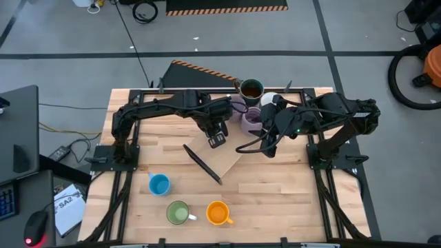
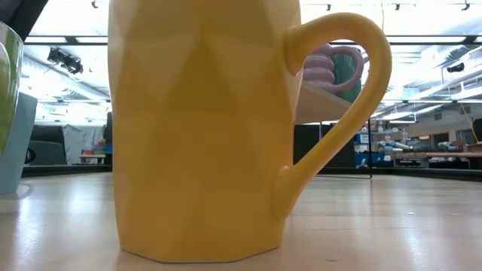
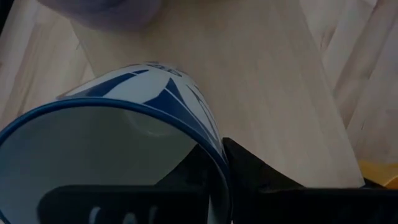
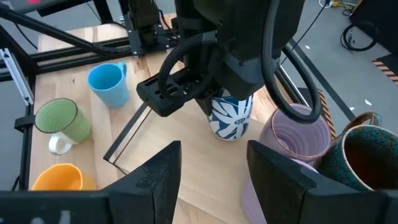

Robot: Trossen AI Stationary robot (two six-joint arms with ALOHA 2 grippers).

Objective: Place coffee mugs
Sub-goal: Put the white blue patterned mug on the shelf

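A white mug with a blue leaf pattern (image 4: 229,119) hangs under my left gripper (image 4: 225,98), which is shut on it over a pale wooden board (image 1: 222,160) at mid-table. Whether its base touches the board does not show. My right gripper (image 4: 211,177) hovers open just right of it, nothing between its fingers. Two lilac mugs (image 4: 297,134), a white one (image 1: 269,100) and a dark one with brown inside (image 1: 251,89) stand at the far side. Blue (image 1: 159,184), green (image 1: 178,212) and orange (image 1: 218,213) mugs stand near the front edge. My left gripper holds the patterned mug by its wall at the blue rim (image 3: 214,148), one finger inside the mug and one finger (image 3: 255,173) outside. The fingers come from above, pointing steeply down. The mug hangs upright below them, mouth up.
The board has a dark strip (image 1: 201,164) along its left edge. Black frame rails (image 1: 124,179) run down both sides of the wooden table. In the low view the orange mug (image 2: 203,128) fills the picture and hides most of the table behind it.
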